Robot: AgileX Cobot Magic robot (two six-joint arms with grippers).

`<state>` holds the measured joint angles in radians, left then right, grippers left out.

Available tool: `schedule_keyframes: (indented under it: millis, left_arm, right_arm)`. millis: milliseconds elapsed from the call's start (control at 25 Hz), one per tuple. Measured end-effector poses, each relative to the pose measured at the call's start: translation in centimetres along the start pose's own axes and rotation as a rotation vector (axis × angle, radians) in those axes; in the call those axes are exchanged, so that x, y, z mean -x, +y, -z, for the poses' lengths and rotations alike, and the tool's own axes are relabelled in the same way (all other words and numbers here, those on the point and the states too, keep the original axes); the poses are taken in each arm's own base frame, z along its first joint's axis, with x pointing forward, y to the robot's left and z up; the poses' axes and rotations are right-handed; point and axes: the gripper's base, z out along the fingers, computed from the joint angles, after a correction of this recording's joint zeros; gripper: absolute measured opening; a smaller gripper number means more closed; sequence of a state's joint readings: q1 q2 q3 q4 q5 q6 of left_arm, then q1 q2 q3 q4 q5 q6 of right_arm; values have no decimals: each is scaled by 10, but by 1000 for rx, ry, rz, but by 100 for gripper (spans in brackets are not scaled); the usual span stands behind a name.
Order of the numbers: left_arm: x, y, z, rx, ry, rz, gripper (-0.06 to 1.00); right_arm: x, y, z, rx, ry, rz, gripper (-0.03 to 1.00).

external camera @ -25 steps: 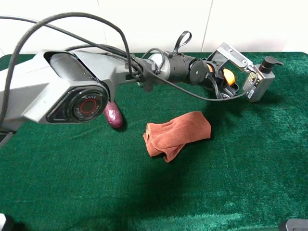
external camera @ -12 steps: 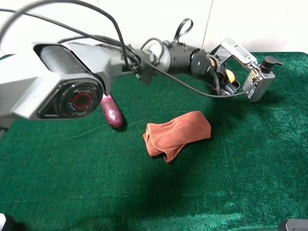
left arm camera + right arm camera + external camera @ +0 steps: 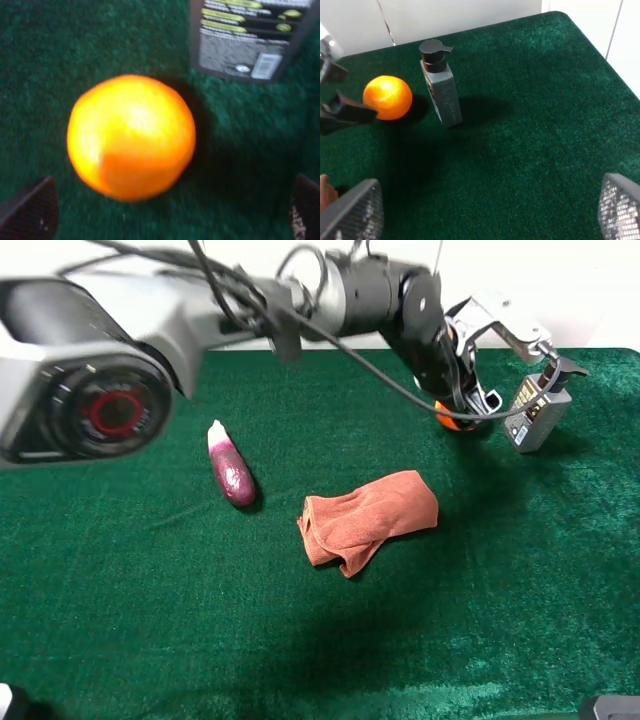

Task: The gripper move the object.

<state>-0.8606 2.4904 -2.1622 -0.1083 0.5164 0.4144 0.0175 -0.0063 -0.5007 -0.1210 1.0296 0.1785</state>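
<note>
Hovering over orange point(image 3: 131, 136), far right of counter point(image 3: 150, 590) | my left fingers point(image 3: 30, 210) spread wide, holding nothing | tip: centre it, drop straight, clear of bottle point(image 3: 250, 40) beside it.

Orange fruit point(image 3: 131, 137), grey bottle point(image 3: 442, 90), rust cloth point(image 3: 370, 518), green mat point(image 3: 150, 590).

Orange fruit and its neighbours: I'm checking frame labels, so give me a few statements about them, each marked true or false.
1. The round orange fruit rests on the green felt table. True.
2. The grey pump bottle lies on its side. False: it stands upright beside the fruit.
3. The left gripper is shut on the fruit. False: its fingers stand wide apart.
4. The rust-brown folded cloth lies apart from the purple eggplant. True.
5. The right gripper holds the bottle. False: it is open and holds nothing.
</note>
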Motion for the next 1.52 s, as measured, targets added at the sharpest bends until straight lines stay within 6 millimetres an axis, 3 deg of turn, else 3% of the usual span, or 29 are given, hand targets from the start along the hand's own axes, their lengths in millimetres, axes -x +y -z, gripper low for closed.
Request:
schedule_keyframes:
  millis: [680, 1080, 1240, 1520]
  left_arm:
    - [27, -8, 160, -96, 283, 82, 93]
    - [45, -10, 242, -42, 157, 119, 92]
    - [34, -11, 271, 4, 164, 158, 92]
    - [-9, -21, 317, 83, 226, 228, 95]
  right_arm:
    - [0, 0, 0, 0, 0, 0, 65]
    - [0, 0, 0, 1, 0, -1, 65]
    - [0, 0, 0, 1, 0, -1, 65]
    - [0, 0, 0, 1, 0, -1, 65]
